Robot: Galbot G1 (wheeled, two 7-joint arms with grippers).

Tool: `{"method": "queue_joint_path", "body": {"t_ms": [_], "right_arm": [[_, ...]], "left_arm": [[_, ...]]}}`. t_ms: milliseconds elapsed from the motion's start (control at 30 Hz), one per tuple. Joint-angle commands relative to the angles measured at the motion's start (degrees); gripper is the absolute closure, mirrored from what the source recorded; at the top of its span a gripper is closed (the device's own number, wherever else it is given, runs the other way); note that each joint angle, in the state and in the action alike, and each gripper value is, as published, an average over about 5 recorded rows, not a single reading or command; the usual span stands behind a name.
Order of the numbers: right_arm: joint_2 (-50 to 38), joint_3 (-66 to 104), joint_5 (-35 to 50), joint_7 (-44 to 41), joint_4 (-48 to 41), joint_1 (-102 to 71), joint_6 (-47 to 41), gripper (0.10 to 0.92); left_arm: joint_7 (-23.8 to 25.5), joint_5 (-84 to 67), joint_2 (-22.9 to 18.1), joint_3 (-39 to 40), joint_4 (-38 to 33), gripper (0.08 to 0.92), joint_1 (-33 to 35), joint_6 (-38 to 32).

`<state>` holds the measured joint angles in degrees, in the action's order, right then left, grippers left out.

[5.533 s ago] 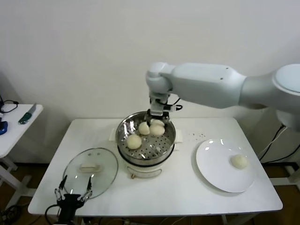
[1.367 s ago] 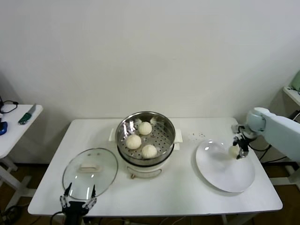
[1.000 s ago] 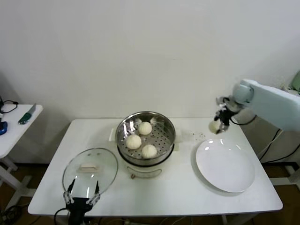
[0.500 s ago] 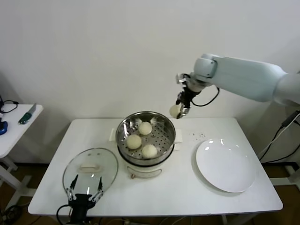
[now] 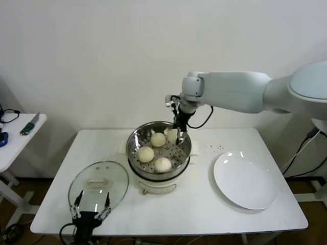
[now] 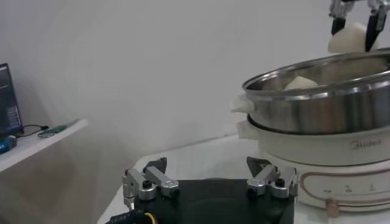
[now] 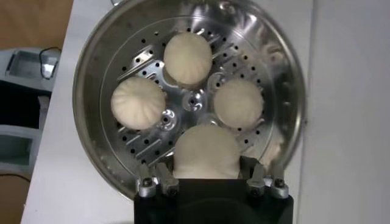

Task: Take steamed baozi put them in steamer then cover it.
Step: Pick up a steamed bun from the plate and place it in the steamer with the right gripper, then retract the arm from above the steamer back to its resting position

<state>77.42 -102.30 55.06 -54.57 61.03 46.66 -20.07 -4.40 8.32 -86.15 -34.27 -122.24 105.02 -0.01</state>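
Note:
The steel steamer (image 5: pixel 134 140) sits on its cream pot base (image 5: pixel 158 185) at mid table. Three steamed baozi (image 5: pixel 146 154) lie on its perforated floor, seen from above as three buns (image 7: pixel 138 103). My right gripper (image 5: pixel 178 136) hangs over the steamer's far right side, shut on another baozi (image 7: pixel 206 152), which is still above the rim (image 6: pixel 346 38). The glass cover (image 5: pixel 98 184) lies flat on the table to the left of the pot. My left gripper (image 5: pixel 91 211) waits open at the table's front edge, just before the cover, holding nothing.
An empty white plate (image 5: pixel 246 178) lies on the right of the table. A small side table (image 5: pixel 18 135) with tools stands at the far left. My right arm (image 5: pixel 240 92) reaches across above the table's back right.
My right gripper lifted the last baozi off the plate and carried it left to above the steamer. The plate is now bare. The left gripper has barely shifted.

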Motion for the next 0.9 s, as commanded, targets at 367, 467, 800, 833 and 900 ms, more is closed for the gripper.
{"method": "queue_joint_path", "body": {"t_ms": [367,467,800,833,900], "right_arm": [[5.53,-1.9,-3.47,0.33,-6.89,-8.34,0.41,0.318],[5.36,-1.87,-4.31,0.37,-6.85,-8.42,0.59,0.311],[2.71,-0.66,-3.62,-0.17,-4.08,-5.72,0.43,0.204],[2.28,-0.42,-3.14,-0.31,-3.73,-5.06,0.43,0.203],[1.25,0.02,-1.99,-0.77,-2.98,-3.49,0.51,0.203]], "left_arm": [[-0.07,-1.79,0.35,-0.71,1.68,0.177,-0.4,-0.13],[-0.01,-1.8,0.39,-0.83,1.83,0.177,-0.39,-0.03],[-0.16,-1.82,0.45,-1.07,1.73,0.177,-0.28,0.01],[-0.17,-1.81,0.43,-1.05,1.75,0.177,-0.25,-0.01],[-0.2,-1.78,0.42,-1.07,1.75,0.177,-0.2,-0.07]]}}
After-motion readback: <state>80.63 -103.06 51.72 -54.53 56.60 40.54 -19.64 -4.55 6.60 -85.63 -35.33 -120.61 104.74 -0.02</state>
